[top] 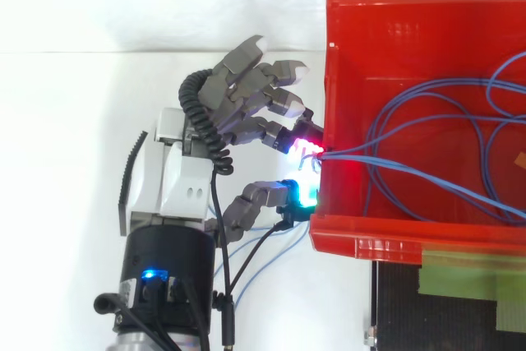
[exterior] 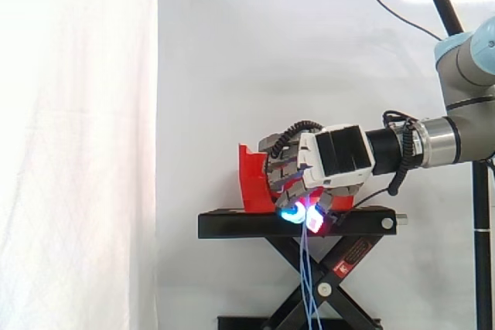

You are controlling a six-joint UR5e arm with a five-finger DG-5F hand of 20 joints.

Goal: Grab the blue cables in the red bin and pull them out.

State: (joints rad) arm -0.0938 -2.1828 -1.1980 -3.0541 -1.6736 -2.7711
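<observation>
The hand (top: pixel 185 178) sits just outside the red bin (top: pixel 362 236), its glowing fingertips (top: pixel 300 193) pinched together on the blue cables (top: pixel 355 151) where several strands cross the rim. Most of their length lies looped inside the bin, and some strands hang below the black stand (exterior: pixel 232 224). The risks I see are the thin strands slipping from the pinch, or tangled loops snagging on the rim and dragging the bin along.

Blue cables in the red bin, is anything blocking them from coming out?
Nothing visible does. The thin blue cables cross the rim of the red plastic bin, pinched between the fingertips of the hand just outside it.
</observation>
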